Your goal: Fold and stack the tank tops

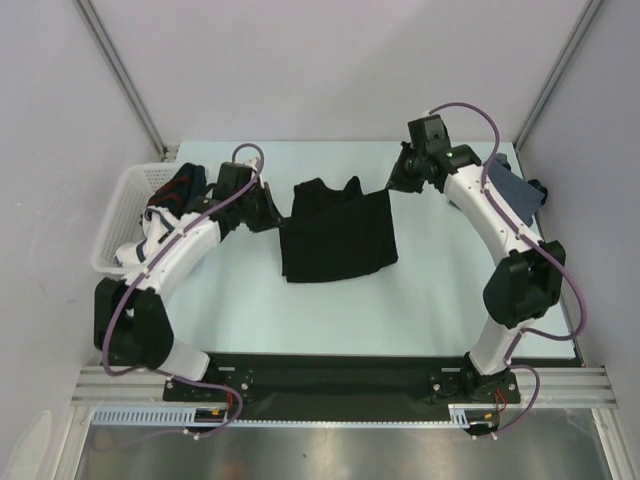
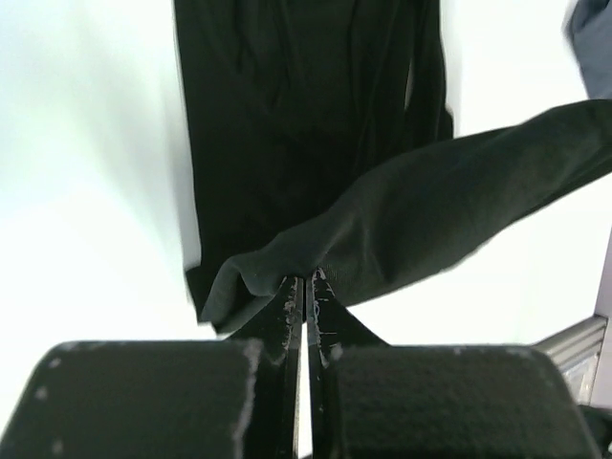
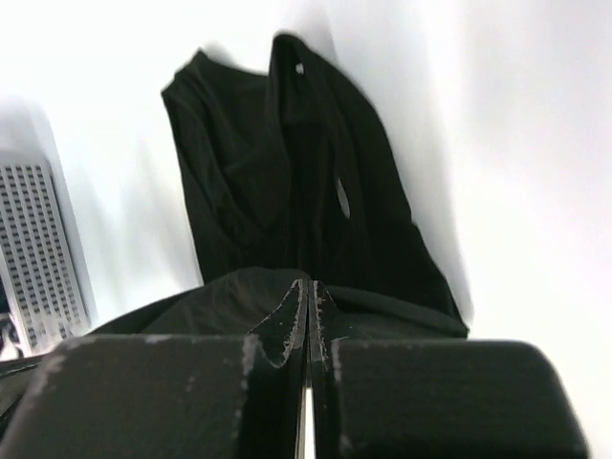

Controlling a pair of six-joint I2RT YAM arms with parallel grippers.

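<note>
Black top, soft, half folded, rest lying flat past the pincers, one edge lifted, left pincer and right pincer both pinching it

In the left wrist view, only a blurry corner of the soft blue-grey cloth top showed, cut off by the picture's edge. The big black cloth top ran off the top edge too. From above, the left arm hid part of the white plastic basket. The dark clothes inside were too bunched to tell apart.
</note>
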